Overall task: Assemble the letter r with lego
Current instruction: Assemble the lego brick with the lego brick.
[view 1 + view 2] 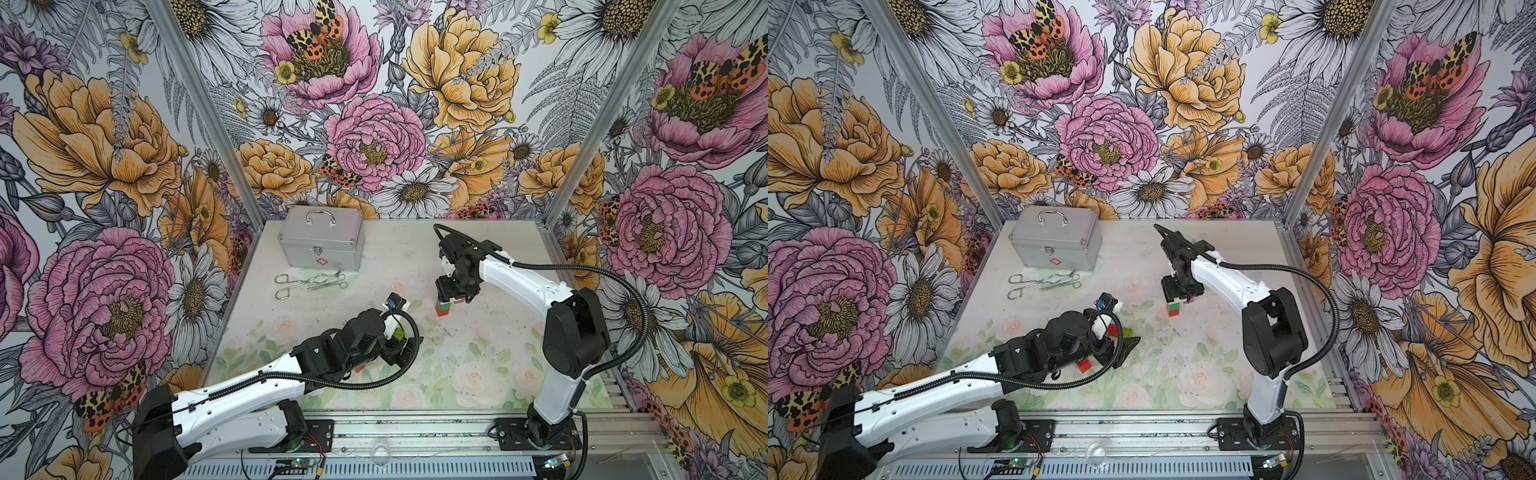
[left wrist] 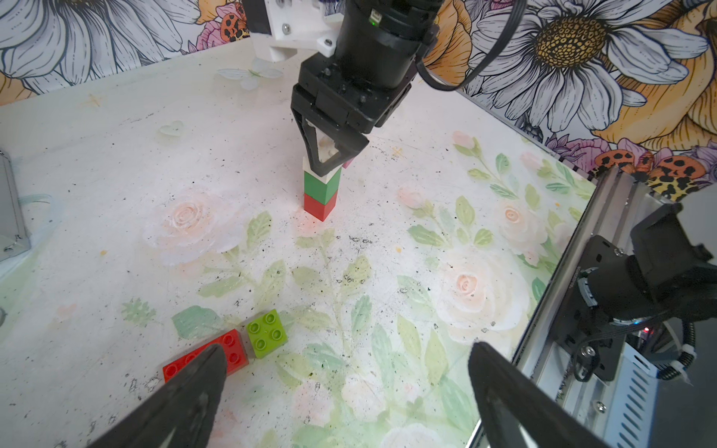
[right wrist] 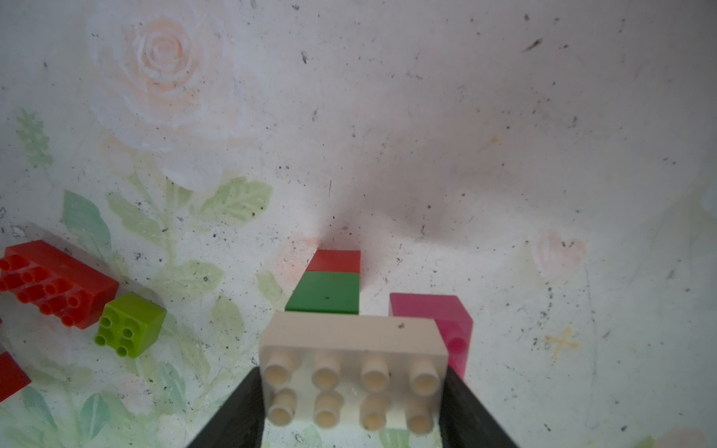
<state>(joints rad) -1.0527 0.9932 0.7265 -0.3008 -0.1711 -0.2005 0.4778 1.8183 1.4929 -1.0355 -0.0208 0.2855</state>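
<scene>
Bright, even light; soft shadows; right wrist view dim, nearest parts blurred.

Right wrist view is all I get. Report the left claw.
Observer: The left claw is open, empty, near the lime brick and a loose red brick.
Operator: Describe my stack from the side.
Observer: The right claw grips the white brick atop an upright stack.
Operator: List what else is on the table.
Observer: A silver case and scissors at its far left.
</scene>
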